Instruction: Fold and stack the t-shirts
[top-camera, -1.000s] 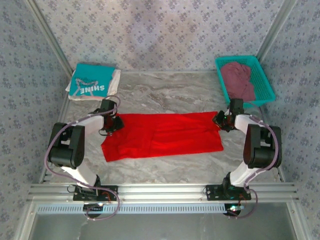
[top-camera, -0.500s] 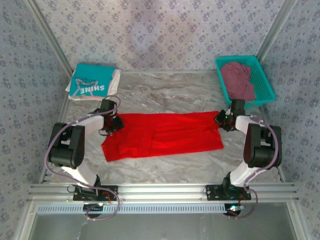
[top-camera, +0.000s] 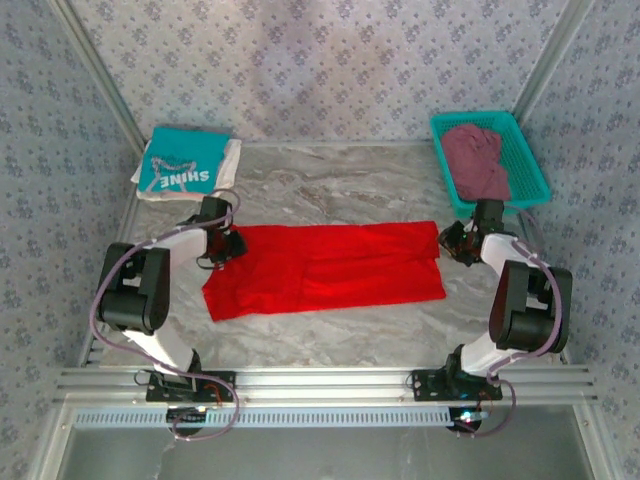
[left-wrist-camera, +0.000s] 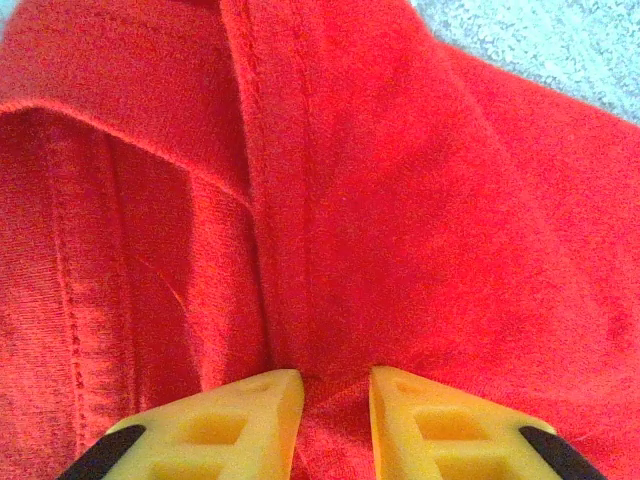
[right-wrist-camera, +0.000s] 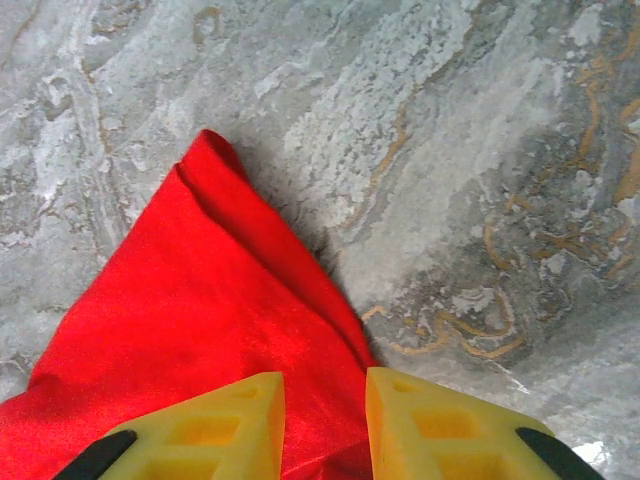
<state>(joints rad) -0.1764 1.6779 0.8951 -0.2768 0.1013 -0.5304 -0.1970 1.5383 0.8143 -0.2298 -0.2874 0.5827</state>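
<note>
Left claw (left-wrist-camera: 336, 388), right claw (right-wrist-camera: 325, 392) each part open at an end of red t-shirt (top-camera: 330, 268): bright, folded into long flat band.

The red t-shirt (top-camera: 325, 268) is plain and bright. At the grey-veined table's (top-camera: 330, 190) far left corner, the teal t-shirt (top-camera: 183, 165) bears white "SHINE" lettering, atop a white t-shirt (top-camera: 234, 160). A maroon t-shirt (top-camera: 475, 160) fills the teal basket (top-camera: 528, 160).
</note>
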